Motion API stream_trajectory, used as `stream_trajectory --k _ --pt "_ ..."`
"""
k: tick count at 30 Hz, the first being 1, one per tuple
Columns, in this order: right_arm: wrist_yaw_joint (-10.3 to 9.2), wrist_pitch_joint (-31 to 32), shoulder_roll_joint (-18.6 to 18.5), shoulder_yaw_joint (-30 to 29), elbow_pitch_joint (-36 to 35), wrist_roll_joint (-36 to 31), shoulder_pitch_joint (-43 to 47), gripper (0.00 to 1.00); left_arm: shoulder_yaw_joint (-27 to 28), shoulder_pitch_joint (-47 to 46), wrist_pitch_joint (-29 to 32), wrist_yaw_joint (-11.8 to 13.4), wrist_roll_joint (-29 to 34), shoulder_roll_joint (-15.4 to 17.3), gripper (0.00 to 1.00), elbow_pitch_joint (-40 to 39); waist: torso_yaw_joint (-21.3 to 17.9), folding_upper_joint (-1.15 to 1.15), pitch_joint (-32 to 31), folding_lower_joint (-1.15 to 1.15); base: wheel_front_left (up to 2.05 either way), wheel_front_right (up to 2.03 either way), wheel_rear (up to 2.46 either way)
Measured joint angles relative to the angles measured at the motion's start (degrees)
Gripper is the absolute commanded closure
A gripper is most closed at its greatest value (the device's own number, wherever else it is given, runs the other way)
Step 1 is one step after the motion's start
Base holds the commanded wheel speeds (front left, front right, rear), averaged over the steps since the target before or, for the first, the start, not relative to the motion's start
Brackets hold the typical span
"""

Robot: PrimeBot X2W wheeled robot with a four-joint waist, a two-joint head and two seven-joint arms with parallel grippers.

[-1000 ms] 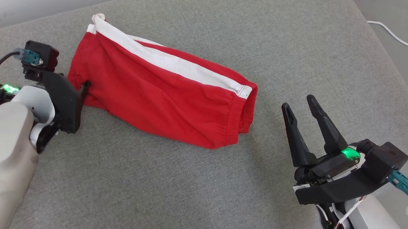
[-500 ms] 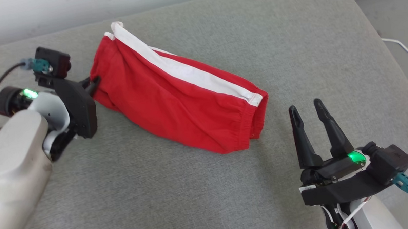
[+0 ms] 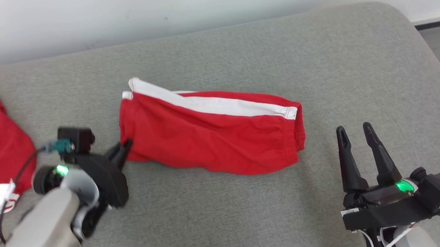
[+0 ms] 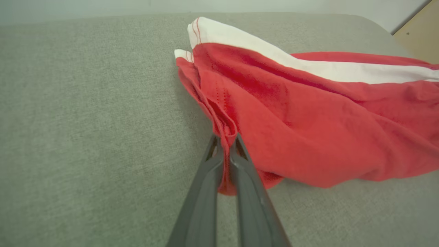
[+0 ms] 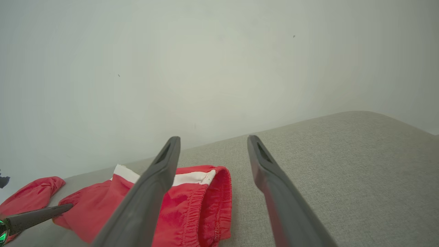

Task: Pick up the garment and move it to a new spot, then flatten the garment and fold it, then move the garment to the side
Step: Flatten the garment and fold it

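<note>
Head view: red cloth shorts with a white side stripe lie mid-way across the grey fabric cushion. The left gripper is at their left edge. The right gripper is off to their right, fingers spread, touching nothing.

Left wrist view: fingers pinched tight on the red hem.

Right wrist view: spread fingers, shorts lying beyond them.
</note>
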Motion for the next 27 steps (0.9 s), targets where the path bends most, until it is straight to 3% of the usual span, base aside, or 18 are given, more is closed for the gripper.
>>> stream_trajectory --k 5,12,13,14,15,27 --pt "0.00 0.00 0.24 -1.00 0.24 -0.34 0.94 0.00 0.26 6.31 -1.85 2.55 -0.92 0.35 1.00 -3.93 1.50 0.00 -0.82 0.00 0.00 0.00 0.00" --pt "-0.01 0.11 -0.13 -1.42 0.51 -0.35 1.26 0.00 0.47 10.45 -3.96 4.21 -1.86 0.09 1.00 -5.91 2.55 0.00 -1.19 0.00 0.00 0.00 0.00" --pt "0.00 0.15 -0.16 -1.43 0.62 -0.34 1.25 0.00 0.56 10.57 -4.59 4.60 -1.88 -0.18 0.65 -6.13 2.64 0.00 -1.26 0.01 0.00 0.00 0.00" --pt "-0.01 0.22 -0.18 -1.40 0.69 -0.34 1.20 0.00 0.64 10.73 -5.30 4.72 -1.85 -0.40 0.49 -6.31 2.72 0.00 -1.36 0.01 0.00 0.00 0.00" --pt "0.00 0.31 -0.22 -1.38 0.80 -0.35 1.11 0.00 0.69 10.85 -6.14 5.12 -1.64 -0.60 0.00 -6.46 2.79 0.00 -1.48 0.01 0.00 0.00 0.00" --pt "0.00 0.40 -0.35 -2.05 1.36 -1.76 1.01 0.00 5.23 12.25 -16.28 9.11 2.18 -1.56 0.00 -8.49 4.47 0.00 -4.38 0.00 0.00 0.00 0.00"
